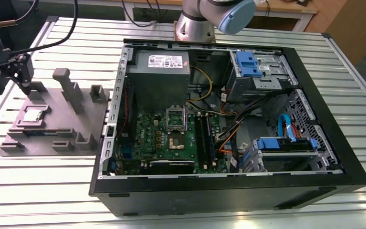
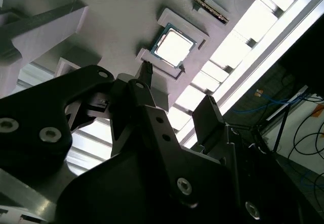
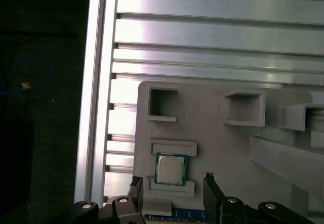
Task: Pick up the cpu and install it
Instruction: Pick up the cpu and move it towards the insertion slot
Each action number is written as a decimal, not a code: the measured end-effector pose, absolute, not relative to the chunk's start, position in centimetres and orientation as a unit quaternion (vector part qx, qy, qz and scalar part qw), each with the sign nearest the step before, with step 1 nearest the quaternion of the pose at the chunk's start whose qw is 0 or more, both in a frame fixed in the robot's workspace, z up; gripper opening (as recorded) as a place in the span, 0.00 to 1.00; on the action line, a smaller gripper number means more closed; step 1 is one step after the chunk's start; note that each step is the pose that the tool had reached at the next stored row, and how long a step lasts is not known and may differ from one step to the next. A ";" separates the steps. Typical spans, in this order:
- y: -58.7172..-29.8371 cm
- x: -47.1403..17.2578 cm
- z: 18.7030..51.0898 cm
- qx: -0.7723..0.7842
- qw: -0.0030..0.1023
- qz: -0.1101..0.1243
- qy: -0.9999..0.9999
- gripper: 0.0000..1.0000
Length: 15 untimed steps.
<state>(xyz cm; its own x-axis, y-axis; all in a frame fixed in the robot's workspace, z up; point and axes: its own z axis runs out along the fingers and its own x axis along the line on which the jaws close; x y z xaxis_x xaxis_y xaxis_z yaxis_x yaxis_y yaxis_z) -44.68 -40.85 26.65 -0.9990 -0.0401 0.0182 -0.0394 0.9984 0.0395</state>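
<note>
Cpu (image 3: 171,169) sits in the grey tray (image 3: 212,138) by the desk (image 3: 202,32) edge; the open gripper (image 3: 172,179) hovers over it and should descend centred and level.

Shiny silver-grey arm (image 1: 192,26), round tube shape w/ a light blue cap (image 1: 237,16). Black gripper (image 3: 171,178): flat plates w/ rounded edges, round silver screws (image 2: 50,133) + small holes. 2 thin black fingers (image 3: 212,191) w/ pointy tips. Black cables (image 1: 75,21) run to it.
</note>
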 end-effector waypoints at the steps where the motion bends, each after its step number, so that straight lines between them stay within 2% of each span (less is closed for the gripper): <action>1: -40.9 -44.7 26.5 0.019 0.010 -0.020 -1.000 0.59; 15: -41.5 -44.7 24.3 0.020 0.008 -0.016 -1.000 0.59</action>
